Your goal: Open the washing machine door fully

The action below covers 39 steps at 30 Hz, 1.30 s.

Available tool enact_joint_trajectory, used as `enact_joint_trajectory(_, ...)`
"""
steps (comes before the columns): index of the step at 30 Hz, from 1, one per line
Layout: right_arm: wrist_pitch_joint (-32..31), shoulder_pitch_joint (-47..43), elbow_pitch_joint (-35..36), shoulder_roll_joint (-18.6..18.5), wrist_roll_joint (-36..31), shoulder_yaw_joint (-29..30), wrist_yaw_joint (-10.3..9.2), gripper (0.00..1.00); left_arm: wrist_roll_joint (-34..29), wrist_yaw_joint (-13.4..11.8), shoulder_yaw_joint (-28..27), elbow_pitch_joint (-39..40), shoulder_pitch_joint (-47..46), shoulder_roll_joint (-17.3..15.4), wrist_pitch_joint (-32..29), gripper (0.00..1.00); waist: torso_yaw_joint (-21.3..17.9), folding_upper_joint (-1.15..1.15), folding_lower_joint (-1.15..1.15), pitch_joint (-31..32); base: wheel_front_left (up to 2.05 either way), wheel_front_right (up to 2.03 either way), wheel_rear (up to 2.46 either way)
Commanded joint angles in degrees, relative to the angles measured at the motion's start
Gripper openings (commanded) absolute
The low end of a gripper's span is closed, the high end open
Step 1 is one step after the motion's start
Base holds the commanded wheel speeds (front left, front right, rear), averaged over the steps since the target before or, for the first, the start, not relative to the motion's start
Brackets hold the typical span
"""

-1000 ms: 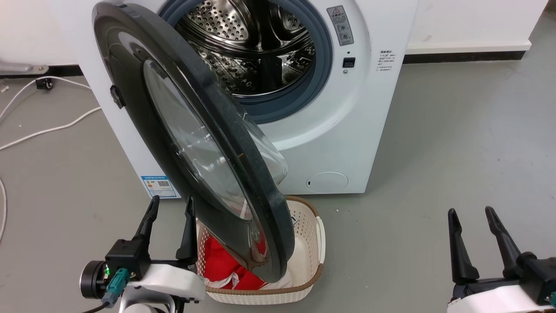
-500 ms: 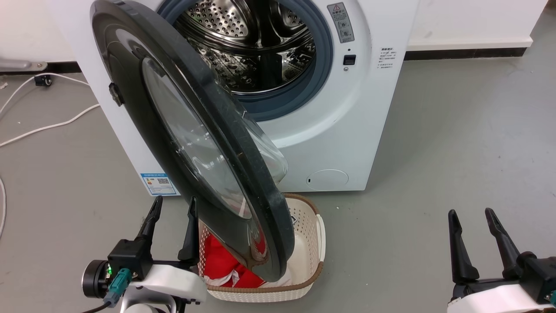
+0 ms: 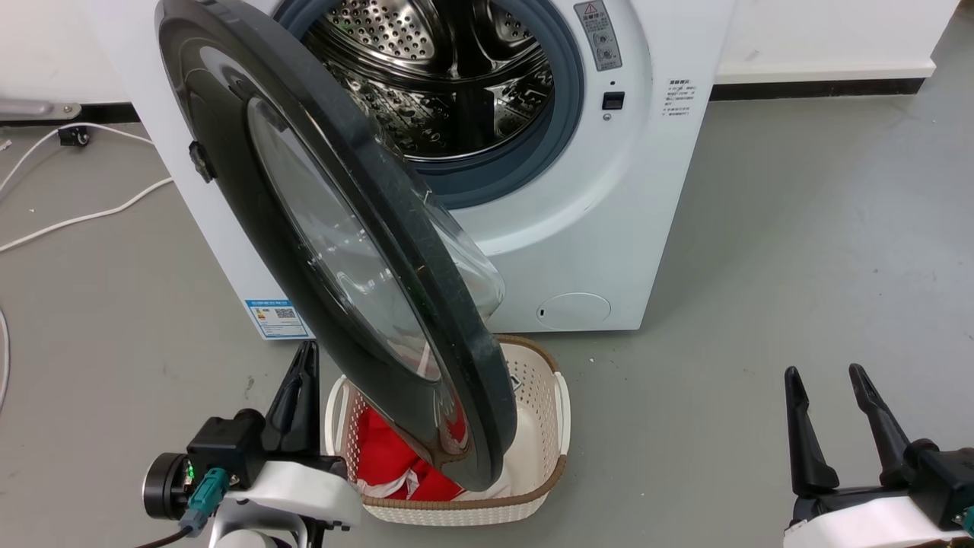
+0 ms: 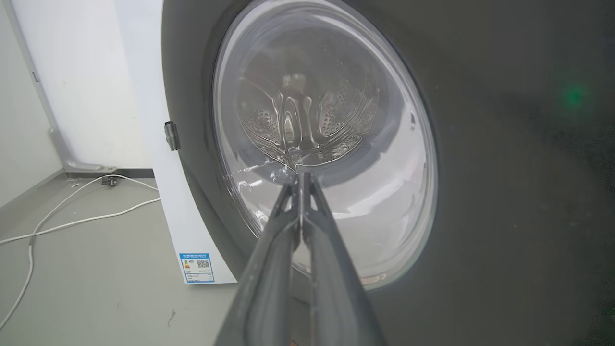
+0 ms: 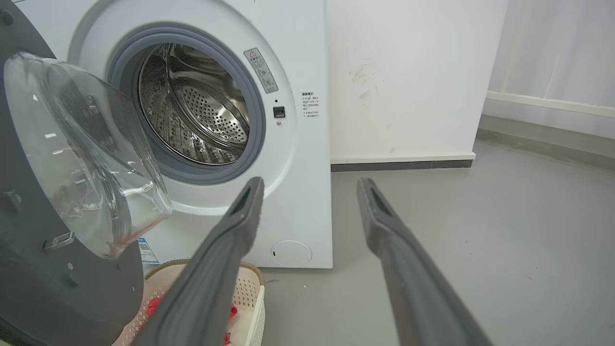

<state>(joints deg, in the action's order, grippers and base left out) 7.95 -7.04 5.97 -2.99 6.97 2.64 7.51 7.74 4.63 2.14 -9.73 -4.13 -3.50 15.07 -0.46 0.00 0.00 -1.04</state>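
The left gripper (image 3: 307,352) has its two long dark fingers pressed tight together, and it holds nothing. In the left wrist view, the left gripper (image 4: 300,177) points straight at the clear glass in the middle of the big round shiny black washing machine door (image 4: 480,202). I cannot tell if the tips touch the glass.

From the head view, this gripper sits just beside the low outside face of the door (image 3: 228,137). The door stands about half open. Its hinge side is on the robot's left, on the big white washing machine (image 3: 609,228). Its free edge sticks out toward the robot and hangs over a small cream basket (image 3: 546,426) with red cloth (image 3: 380,457) inside.

The right gripper (image 3: 824,373) is wide open and empty. It is well apart from the door, on the grey floor side to the right. It faces the inside of the door (image 5: 29,288), where the glass bowl bulges out.

To open all the way, I think the door must swing more to the robot's left. The left gripper is nearer, but it is on the outside face, so a push from there would likely shut the door. It would need to get round the free edge, or the right gripper would need to push from inside.
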Motion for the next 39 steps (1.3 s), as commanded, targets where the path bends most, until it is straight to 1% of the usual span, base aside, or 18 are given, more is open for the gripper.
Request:
enact_joint_trajectory(1,0.0,0.6,0.0,0.2,-0.5,0.0,-0.03,1.0,0.2,0.3,-0.1,0.4,-0.9,-0.2,0.1,0.0,0.0,0.0,0.0,0.0,0.0,0.0,0.0)
enact_joint_trajectory(6,0.1,0.7,0.0,0.2,-0.2,0.2,-0.03,1.0,0.8,-0.2,-0.8,4.0,-1.1,0.0,0.1,0.0,0.1,0.0,0.0,-0.1,0.0,0.0,0.0)
enact_joint_trajectory(14,0.3,0.2,-0.2,0.2,0.2,0.2,-0.03,1.0,0.5,-1.2,-1.3,15.1,-2.2,0.3,0.1,0.0,0.4,0.0,0.0,0.3,0.0,0.0,0.0)
enact_joint_trajectory(18,0.0,0.3,-0.1,0.2,0.0,0.4,-0.03,1.0,-0.1,-1.4,-0.6,20.9,-3.3,0.4,0.1,0.0,0.4,0.0,0.0,0.5,0.0,0.0,0.0)
enact_joint_trajectory(22,-0.1,0.3,0.0,0.2,-0.1,0.8,-0.04,1.0,-0.6,-1.2,1.2,26.6,-5.8,0.5,0.1,0.0,0.5,0.0,0.0,0.4,0.0,0.0,0.0)
enact_joint_trajectory(28,0.1,0.5,-0.2,0.2,-0.1,0.9,-0.03,1.0,-0.9,0.0,7.6,33.2,-10.6,0.5,0.1,0.0,0.5,0.0,0.0,0.4,0.0,0.0,0.0)
enact_joint_trajectory(33,-0.2,0.5,-0.3,0.2,-0.4,0.6,-0.04,1.0,0.3,1.0,16.5,34.9,-11.4,0.6,-0.6,0.0,0.1,0.0,0.0,0.5,0.0,0.0,0.0)
enact_joint_trajectory(39,-0.4,0.5,-0.4,0.2,0.1,0.8,-0.04,1.0,2.1,1.9,26.9,34.3,-9.1,0.6,-3.3,0.0,-0.2,0.0,0.0,0.1,0.0,0.0,0.0)
